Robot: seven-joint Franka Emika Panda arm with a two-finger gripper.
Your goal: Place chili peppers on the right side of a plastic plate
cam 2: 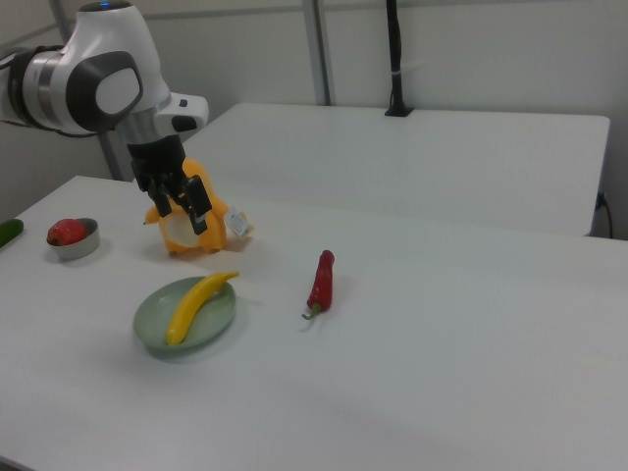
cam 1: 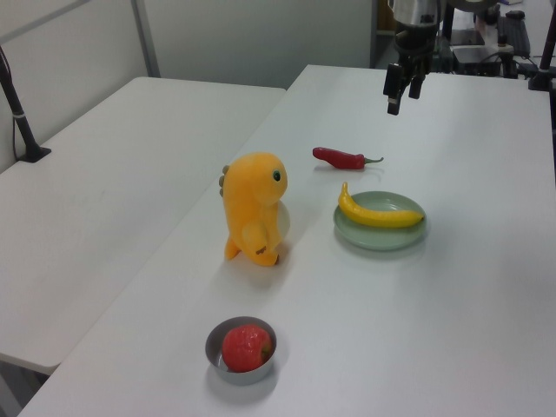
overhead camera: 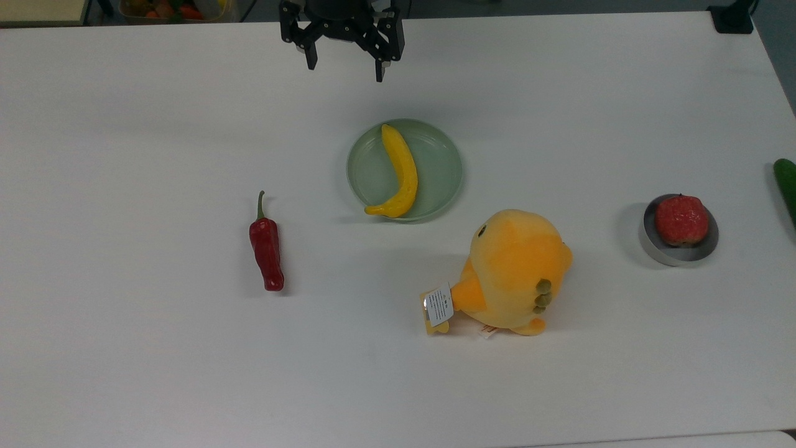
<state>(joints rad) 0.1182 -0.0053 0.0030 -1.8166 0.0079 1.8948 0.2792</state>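
The dark-red chili pepper (overhead camera: 267,252) (cam 1: 340,158) (cam 2: 321,280) lies flat on the white table, green stem pointing to the far side in the top view. It rests well off to the top view's left of the pale-green plastic plate (overhead camera: 438,168) (cam 1: 382,236) (cam 2: 152,322). A yellow banana (overhead camera: 401,171) (cam 1: 378,213) (cam 2: 196,304) lies in the plate. My gripper (overhead camera: 346,67) (cam 1: 404,94) (cam 2: 182,211) hangs open and holds nothing, above the table beyond the plate's far rim in the top view.
An orange plush toy (overhead camera: 513,270) (cam 1: 252,208) (cam 2: 211,235) stands near the plate, on the top view's lower right of it. A grey metal dish (overhead camera: 671,255) (cam 1: 228,372) (cam 2: 74,250) holding a round red fruit sits farther right. A green vegetable (overhead camera: 786,186) lies at the table's right edge.
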